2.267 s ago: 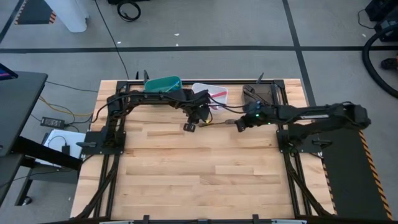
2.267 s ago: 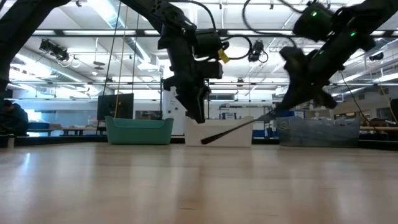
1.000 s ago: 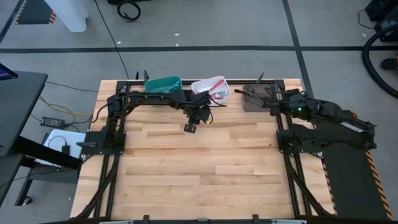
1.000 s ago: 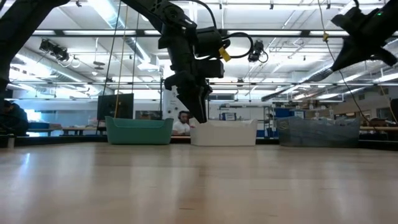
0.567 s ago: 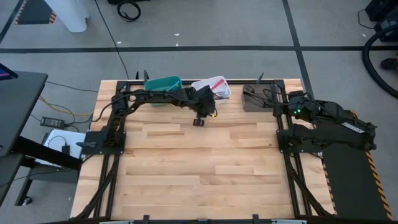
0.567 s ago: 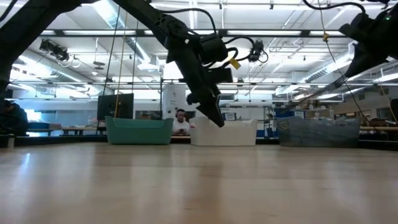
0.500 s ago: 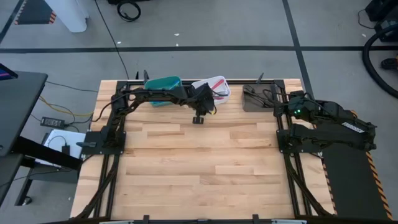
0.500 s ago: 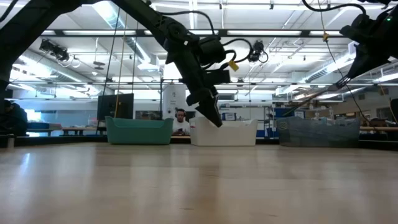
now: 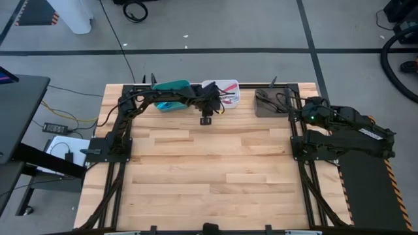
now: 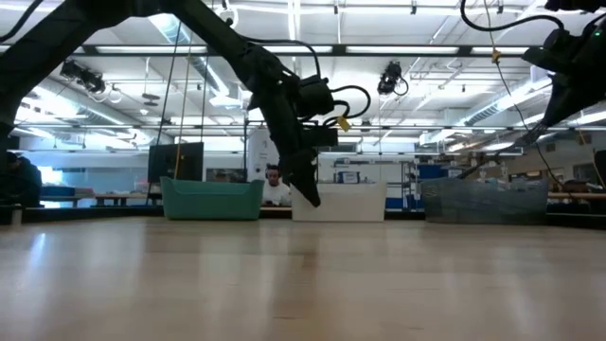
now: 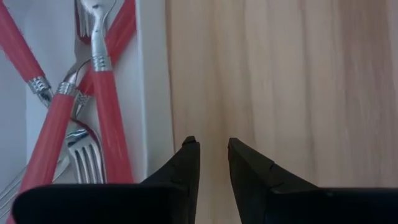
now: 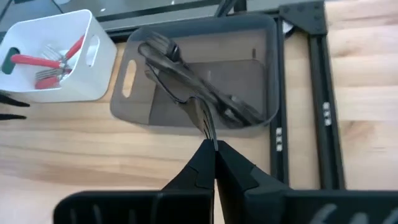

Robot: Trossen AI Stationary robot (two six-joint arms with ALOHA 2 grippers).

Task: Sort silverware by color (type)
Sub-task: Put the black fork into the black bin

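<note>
1. Right hand [image 12: 215, 149]: clenched on a dark fork [image 12: 200, 117], pinched at one end only. The rest of it sticks out over the near wall of the grey bin [image 12: 163, 109].
2. Risk: an end-only pinch lets the fork swing or slip. If it pivots, it looks likely to land across the rim rather than inside.
3. Risk: the hand sits at the bin's near edge, not over its middle. Let go here and the fork may tip back onto the surface [image 11: 298, 93] outside the wall.
4. Risk: going lower could jam the fork against the other dark forks [image 12: 233, 107] lying crossed in the bin, or against the wall, and shove the bin.
5. Left hand [image 11: 212, 144]: released, with a narrow gap between the fingers and nothing in it. It hangs just beside the outer wall of the white bin [image 11: 152, 93].
6. Red-handled forks [image 11: 106, 112] lie piled and crossed inside that white bin.
7. Risk: the left hand is very close to the wall, so a small sideways drift could nudge or tilt the bin and spill the red forks.
8. The teal bin [image 9: 171, 87] sits under the left arm at the far edge, and a careless arm swing could clip it.
9. No loose forks can be made out on the surface from above. Judgement: the sort is near its end, so a bad drop is the main thing left to spoil.
</note>
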